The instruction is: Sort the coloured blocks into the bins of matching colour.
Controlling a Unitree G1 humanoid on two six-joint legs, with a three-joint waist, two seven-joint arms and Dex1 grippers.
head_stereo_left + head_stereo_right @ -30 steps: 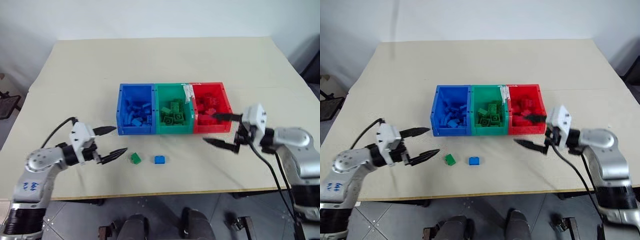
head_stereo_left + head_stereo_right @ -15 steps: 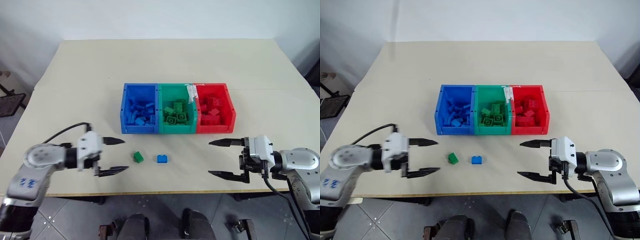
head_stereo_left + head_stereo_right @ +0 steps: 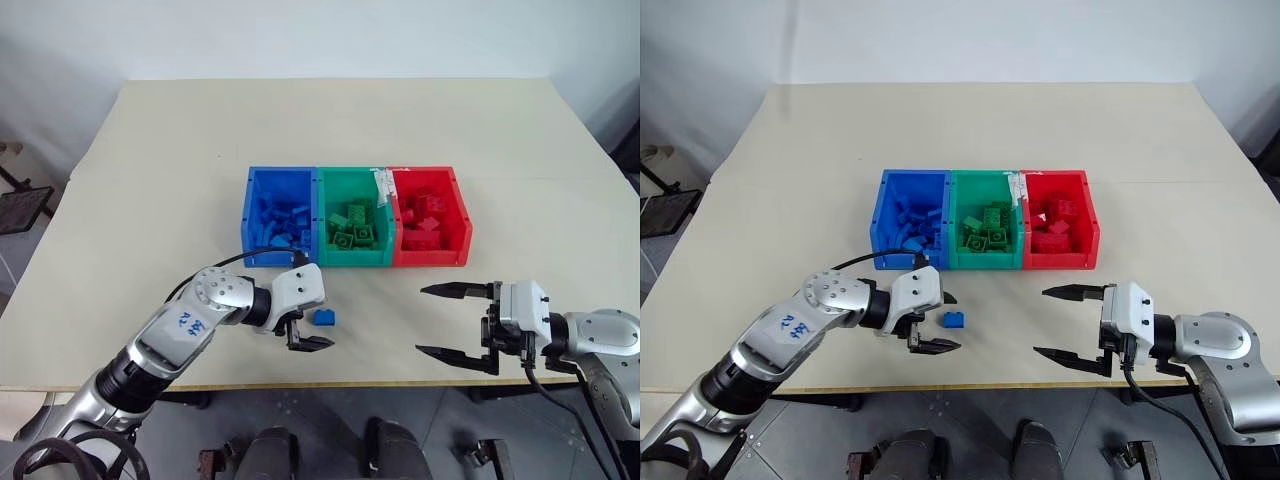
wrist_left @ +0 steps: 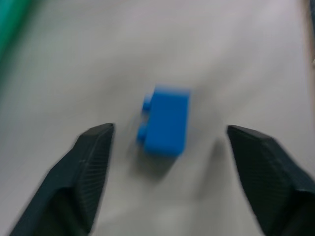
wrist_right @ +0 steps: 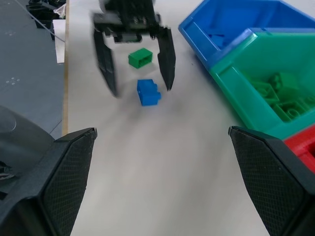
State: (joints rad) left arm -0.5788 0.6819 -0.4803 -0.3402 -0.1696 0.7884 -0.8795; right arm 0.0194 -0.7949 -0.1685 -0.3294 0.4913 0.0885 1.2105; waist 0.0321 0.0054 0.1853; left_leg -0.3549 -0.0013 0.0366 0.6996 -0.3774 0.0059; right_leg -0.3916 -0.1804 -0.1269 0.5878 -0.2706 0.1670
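A blue block (image 3: 323,318) lies on the table in front of the bins, between the tips of my left gripper (image 3: 957,322), whose fingers (image 4: 93,147) stand apart on either side without touching it. In the right wrist view a green block (image 5: 141,57) rests further back between the same fingers. The blue bin (image 3: 248,215), green bin (image 3: 350,175) and red bin (image 3: 463,225) stand joined in a row, each holding several blocks of its colour. My right gripper (image 3: 420,320) hovers open near the table's front edge, right of the blocks, with nothing in it.
The cream table (image 3: 150,180) stretches wide behind and beside the bins. Its front edge runs just below both grippers. A white tag (image 3: 380,183) sits on the wall between the green and red bins.
My left gripper has swung right from the table's left side to the two blocks, and its fingers have narrowed around the blue one. The right gripper has drawn back slightly, still open.
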